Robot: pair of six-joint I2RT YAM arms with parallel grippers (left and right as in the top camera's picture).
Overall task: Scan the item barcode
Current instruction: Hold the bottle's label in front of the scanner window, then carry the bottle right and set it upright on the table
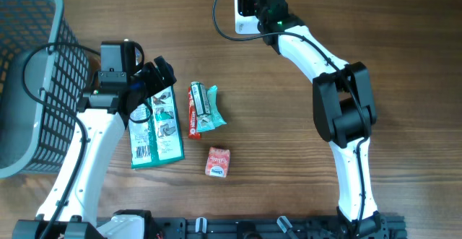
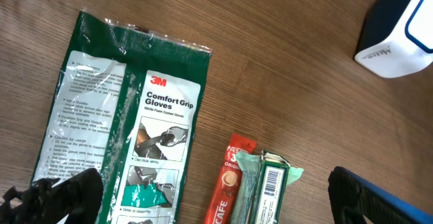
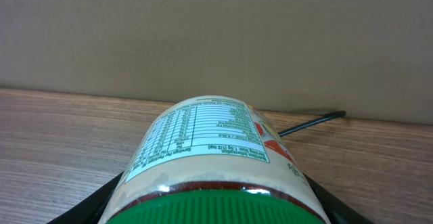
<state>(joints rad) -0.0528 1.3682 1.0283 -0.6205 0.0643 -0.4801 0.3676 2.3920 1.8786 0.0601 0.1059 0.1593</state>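
Nearest me, the green-lidded jar (image 3: 210, 143) filled my right wrist view, lid end toward the cam, nutrition label up. My right gripper (image 1: 266, 6) was clamped on it from both sides, at the table's far edge just beside the white scanner (image 1: 242, 16). I judged that was so the label could be turned to the scanner's window. The barcode itself wasn't visible, so prob. it faced away. My left gripper (image 1: 148, 80) hung wide open, holding nothing, over the gloves pack (image 2: 135, 116), likely parked clear of the scan. The red sachet (image 2: 226, 183) and green packet (image 2: 267, 183) lay touching nearby, w/ the basket (image 1: 29, 87) at left.
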